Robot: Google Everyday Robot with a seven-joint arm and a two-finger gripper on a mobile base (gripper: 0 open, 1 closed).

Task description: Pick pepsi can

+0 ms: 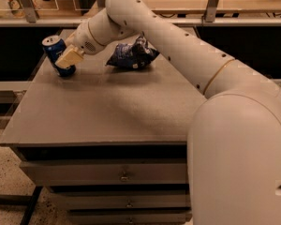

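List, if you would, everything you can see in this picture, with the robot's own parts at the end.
pepsi can: one, dark blue with a silver top, back left of the table
snack bag: one, dark blue and wrinkled, back middle of the table, to the right of the can
table: one, grey, fills the centre of the view
drawers: three, grey with small knobs, stacked under the tabletop
arm: one, white, reaches from the lower right across the table to the can
gripper: one, tan, against the near right side of the pepsi can
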